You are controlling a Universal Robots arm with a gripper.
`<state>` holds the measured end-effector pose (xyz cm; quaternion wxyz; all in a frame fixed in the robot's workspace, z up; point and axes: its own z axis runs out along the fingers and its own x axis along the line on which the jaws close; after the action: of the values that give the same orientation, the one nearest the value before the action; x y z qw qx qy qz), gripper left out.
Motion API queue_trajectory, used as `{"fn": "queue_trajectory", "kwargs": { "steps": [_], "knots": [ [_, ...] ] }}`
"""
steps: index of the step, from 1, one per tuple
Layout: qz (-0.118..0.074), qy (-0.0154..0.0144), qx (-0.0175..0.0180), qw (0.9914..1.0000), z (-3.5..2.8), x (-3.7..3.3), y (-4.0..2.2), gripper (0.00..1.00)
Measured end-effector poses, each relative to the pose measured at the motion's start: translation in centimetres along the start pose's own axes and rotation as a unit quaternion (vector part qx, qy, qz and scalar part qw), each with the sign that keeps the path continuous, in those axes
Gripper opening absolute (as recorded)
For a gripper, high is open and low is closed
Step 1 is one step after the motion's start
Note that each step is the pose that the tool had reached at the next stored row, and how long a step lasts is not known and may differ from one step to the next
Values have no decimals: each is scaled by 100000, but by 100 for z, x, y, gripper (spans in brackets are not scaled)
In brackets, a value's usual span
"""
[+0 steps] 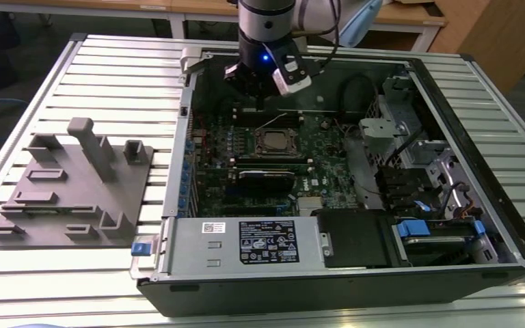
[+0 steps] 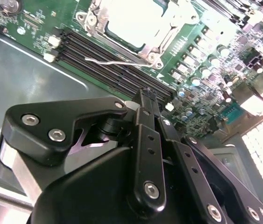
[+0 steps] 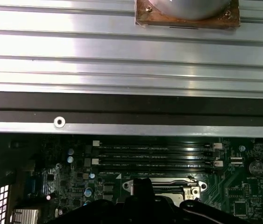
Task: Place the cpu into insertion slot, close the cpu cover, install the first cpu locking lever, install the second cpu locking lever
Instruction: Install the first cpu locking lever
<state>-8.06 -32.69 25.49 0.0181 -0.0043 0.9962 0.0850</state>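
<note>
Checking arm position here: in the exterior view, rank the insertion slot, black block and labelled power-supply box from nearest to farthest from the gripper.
1. insertion slot, right beside the gripper.
2. black block, just past the slot, toward the picture's bottom.
3. power-supply box, farther the same way, lowest of the three.

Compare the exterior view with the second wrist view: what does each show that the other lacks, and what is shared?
Exterior view, of the two: the whole open computer case on the slatted table, the grey fixture block on the exterior view's left of it, and the labelled power-supply box. Second wrist view, of the two: the gripper's black linkage and screw heads up close. Both: the green board and the insertion slot with the silvery cpu seated in it, plus a thin wire lever sticking out at the slot's corner.
</note>
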Motion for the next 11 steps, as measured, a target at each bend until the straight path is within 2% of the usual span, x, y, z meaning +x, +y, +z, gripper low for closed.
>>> {"fn": "queue_trajectory", "kwargs": {
  "steps": [6, 11],
  "knots": [
    [-2, -2, -4, 100000, 2, -12, 0, 10],
    [-1, -2, -1, 100000, 42, -11, -7, 10]
  ]
}}
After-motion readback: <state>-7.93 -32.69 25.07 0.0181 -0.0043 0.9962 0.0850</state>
